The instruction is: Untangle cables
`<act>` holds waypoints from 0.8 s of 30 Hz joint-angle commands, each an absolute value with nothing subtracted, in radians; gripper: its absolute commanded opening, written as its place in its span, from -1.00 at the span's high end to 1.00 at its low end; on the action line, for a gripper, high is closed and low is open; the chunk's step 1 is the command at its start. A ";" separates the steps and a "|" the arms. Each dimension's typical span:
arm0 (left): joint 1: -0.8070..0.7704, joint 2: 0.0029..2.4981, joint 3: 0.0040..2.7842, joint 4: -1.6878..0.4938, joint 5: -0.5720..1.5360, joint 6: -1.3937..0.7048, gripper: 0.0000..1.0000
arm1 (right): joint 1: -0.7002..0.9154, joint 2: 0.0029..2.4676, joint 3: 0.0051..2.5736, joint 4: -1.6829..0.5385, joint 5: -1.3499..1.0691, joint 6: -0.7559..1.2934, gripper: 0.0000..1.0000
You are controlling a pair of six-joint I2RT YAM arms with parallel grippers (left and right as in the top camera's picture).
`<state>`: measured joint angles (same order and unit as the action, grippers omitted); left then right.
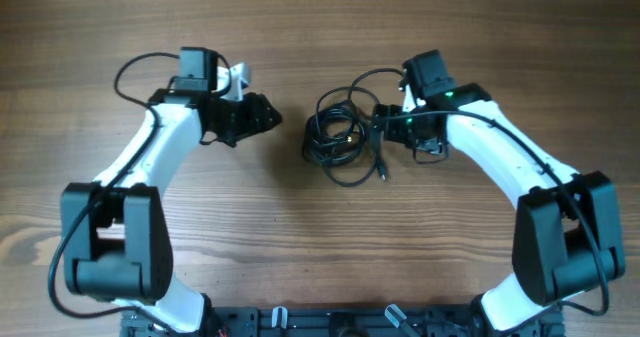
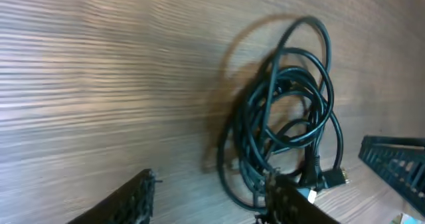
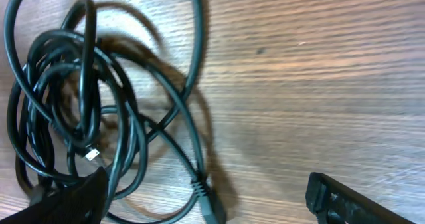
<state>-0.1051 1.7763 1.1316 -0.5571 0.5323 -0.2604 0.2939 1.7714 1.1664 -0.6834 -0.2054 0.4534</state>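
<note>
A tangled bundle of thin black cables (image 1: pixel 340 137) lies on the brown wood-grain surface (image 1: pixel 300 237), between the two grippers. The left gripper (image 1: pixel 265 115) is released, its jaws parted over bare wood, with the bundle ahead of it and apart. The right gripper (image 1: pixel 385 117) is spread wide and holds nothing. The bundle is just beside one of its fingers, and a black plug end (image 3: pixel 209 204) shows between them.

The cables (image 1: pixel 340 142) were black, with a silver tip on one small plug (image 3: pixel 93 155). The counter (image 1: pixel 300 247) was warm brown wood, streaked with fine darker grain. The arms (image 1: pixel 160 147) were white with black joints, a green light (image 1: pixel 447 97) glowing on the one at frame right. The fingers (image 2: pixel 129 201) were black and grid-patterned.
</note>
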 commanded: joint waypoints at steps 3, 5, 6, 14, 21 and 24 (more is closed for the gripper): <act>-0.223 1.908 1.131 -0.470 0.548 -0.331 0.08 | 0.274 1.792 1.164 -0.678 -0.239 0.375 -0.99; -0.256 1.948 1.131 -0.447 0.534 -0.337 0.19 | 0.274 1.792 1.164 -0.659 -0.298 0.321 -0.99; -0.267 1.959 1.131 -0.444 0.512 -0.354 0.31 | 0.274 1.792 1.164 -0.631 -0.333 0.314 -0.99; -0.280 1.967 1.131 -0.437 0.470 -0.352 0.54 | 0.308 1.797 1.164 -0.261 -0.502 0.446 -0.64; -0.280 1.967 1.131 -0.437 0.470 -0.345 0.76 | 0.440 1.894 1.164 -0.023 -0.410 0.474 -0.50; -0.280 1.967 1.131 -0.437 0.470 -0.345 0.76 | 0.468 1.966 1.164 0.075 -0.410 0.474 -0.50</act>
